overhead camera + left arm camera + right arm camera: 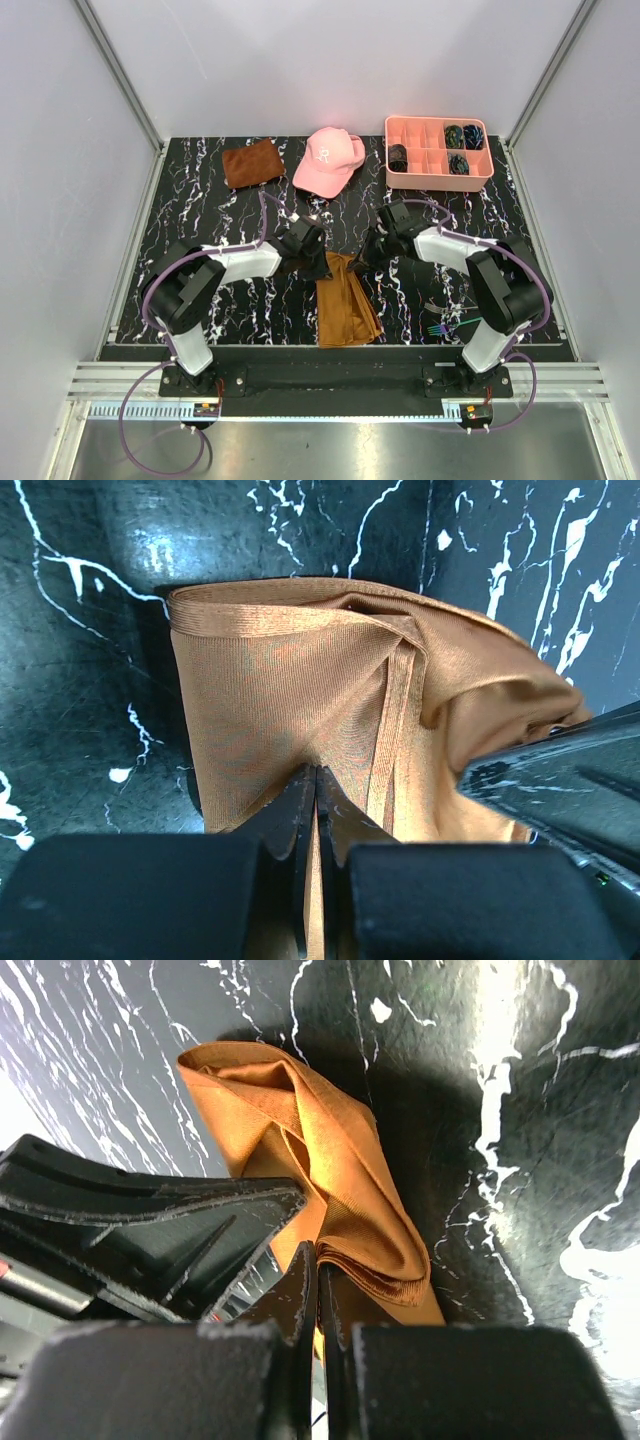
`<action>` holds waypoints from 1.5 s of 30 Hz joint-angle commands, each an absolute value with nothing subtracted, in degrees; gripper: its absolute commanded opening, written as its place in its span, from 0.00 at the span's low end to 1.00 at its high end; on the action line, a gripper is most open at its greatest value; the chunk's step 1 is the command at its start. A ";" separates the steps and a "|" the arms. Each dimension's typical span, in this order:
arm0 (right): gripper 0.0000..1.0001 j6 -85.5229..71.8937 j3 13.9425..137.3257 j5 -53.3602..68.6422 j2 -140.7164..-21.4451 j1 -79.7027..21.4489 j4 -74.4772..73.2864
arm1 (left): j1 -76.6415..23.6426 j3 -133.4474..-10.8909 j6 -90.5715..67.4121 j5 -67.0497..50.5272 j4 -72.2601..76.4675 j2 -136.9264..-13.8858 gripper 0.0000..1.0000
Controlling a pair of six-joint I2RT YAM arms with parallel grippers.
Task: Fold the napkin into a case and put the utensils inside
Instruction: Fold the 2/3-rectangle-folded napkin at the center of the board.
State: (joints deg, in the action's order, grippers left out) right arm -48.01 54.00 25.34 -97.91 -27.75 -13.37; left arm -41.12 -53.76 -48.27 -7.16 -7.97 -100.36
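Half done at most: napkin (346,308) lay as narrow folded strip on bench (200,220), centre front, between arms. Left jaws and right jaws each clenched on its far end; fold judged unfinished. Utensils (440,326) lay near right arm's base, not yet inside.

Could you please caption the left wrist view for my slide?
Left claw shut on the folded orange-brown napkin over black marble table.
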 commanded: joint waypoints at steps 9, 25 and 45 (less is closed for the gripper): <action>0.00 -66.87 53.70 16.44 -95.27 -33.04 -9.94 | -41.13 -52.56 -48.16 -9.32 -4.31 -101.60 0.04; 0.00 -84.63 50.98 5.72 -99.40 -38.14 -7.21 | -41.22 -48.87 -46.14 -8.35 -2.02 -98.71 0.04; 0.00 -81.83 50.62 2.90 -96.24 -38.41 -8.17 | -40.96 -43.42 -46.49 -5.97 -1.59 -92.10 0.08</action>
State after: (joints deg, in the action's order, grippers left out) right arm -82.50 50.52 6.28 -99.00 -37.87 -8.21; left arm -41.12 -45.15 -46.15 -4.45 -5.89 -88.25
